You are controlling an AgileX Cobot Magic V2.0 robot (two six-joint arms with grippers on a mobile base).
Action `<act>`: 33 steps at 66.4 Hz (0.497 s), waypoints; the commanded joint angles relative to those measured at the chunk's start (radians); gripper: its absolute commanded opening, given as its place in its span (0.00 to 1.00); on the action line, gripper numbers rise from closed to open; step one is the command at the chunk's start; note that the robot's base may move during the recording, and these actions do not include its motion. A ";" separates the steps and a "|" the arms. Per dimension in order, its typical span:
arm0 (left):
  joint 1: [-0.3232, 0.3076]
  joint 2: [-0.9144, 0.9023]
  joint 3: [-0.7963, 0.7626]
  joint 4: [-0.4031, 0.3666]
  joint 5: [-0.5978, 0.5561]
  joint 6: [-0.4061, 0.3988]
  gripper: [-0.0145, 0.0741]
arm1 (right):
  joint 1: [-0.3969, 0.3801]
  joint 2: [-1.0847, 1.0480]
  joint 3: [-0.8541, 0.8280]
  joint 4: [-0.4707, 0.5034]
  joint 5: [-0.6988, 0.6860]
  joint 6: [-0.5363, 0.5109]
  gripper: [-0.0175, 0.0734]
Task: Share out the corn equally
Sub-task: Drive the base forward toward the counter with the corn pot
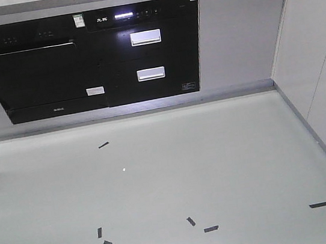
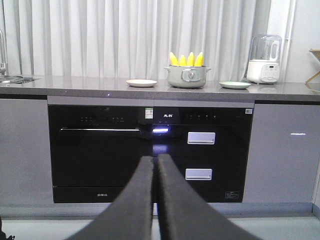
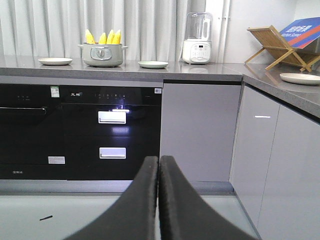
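My left claw (image 2: pixel 155 197) and right claw (image 3: pixel 158 197) are both pressed together, empty. The corn (image 2: pixel 186 59) stands in a pot (image 2: pixel 187 76) well above and ahead of them. Risk: arriving with tips together would topple it.

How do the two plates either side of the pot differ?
The left plate looks cream; the right plate looks pale green. The right plate lies between the pot and a white appliance; the left plate has only the pot beside it. Both lie flat and empty.
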 commanded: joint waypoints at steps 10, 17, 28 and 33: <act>0.004 -0.016 -0.016 -0.001 -0.074 -0.013 0.16 | -0.002 -0.005 0.008 -0.004 -0.077 -0.008 0.18; 0.004 -0.016 -0.016 -0.001 -0.074 -0.013 0.16 | -0.002 -0.005 0.008 -0.004 -0.077 -0.008 0.18; 0.004 -0.016 -0.016 -0.001 -0.074 -0.013 0.16 | -0.002 -0.005 0.008 -0.004 -0.077 -0.008 0.18; 0.004 -0.016 -0.016 -0.001 -0.074 -0.013 0.16 | -0.002 -0.005 0.008 -0.004 -0.077 -0.008 0.18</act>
